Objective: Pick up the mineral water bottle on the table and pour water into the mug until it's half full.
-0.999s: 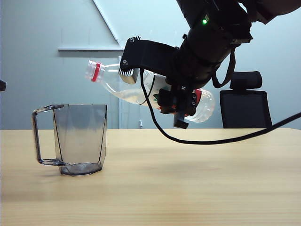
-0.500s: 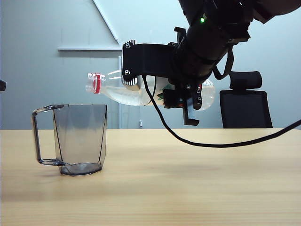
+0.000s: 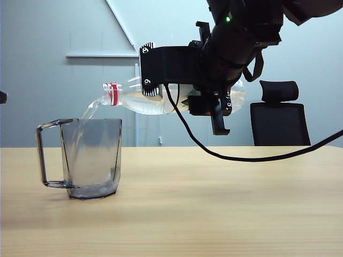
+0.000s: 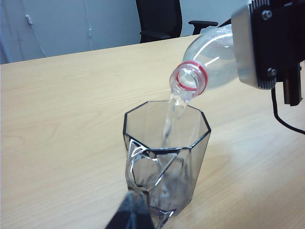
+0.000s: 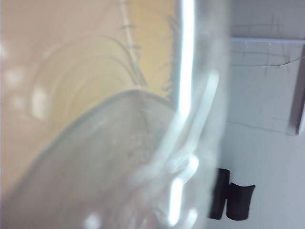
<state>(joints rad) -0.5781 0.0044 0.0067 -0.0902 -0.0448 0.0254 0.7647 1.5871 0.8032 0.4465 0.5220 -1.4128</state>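
- One mineral water bottle (image 3: 161, 99) is up in the air above the table (image 3: 214, 203), lying roughly level with its red-ringed mouth dipped a little toward the mug (image 3: 91, 158).
- The cap is off, and a thin stream of water (image 3: 86, 115) runs from the open neck down into the mug; from the left wrist view you can see it falling inside the rim near one side (image 4: 171, 119).
- The mug is that smoky grey see-through faceted one, standing upright on the light wood table on the left of the exterior view, handle pointing away from the bottle. Only a bit of water seems to sit at the bottom, hard to tell how much.
- The right gripper (image 3: 206, 104) is clamped around the bottle's body about where the label is, fingers pinching it from both sides. Its own wrist camera is basically just blurry clear plastic up close.
- The left gripper (image 4: 134, 214) is just a dark tip at the edge of its wrist view, right in front of the mug, not touching anything I can see; can't tell whether its fingers are spread or together.
- A black office chair (image 3: 278, 120) sits behind the table by the grey wall, and a black cable (image 3: 257, 159) droops from the right arm.
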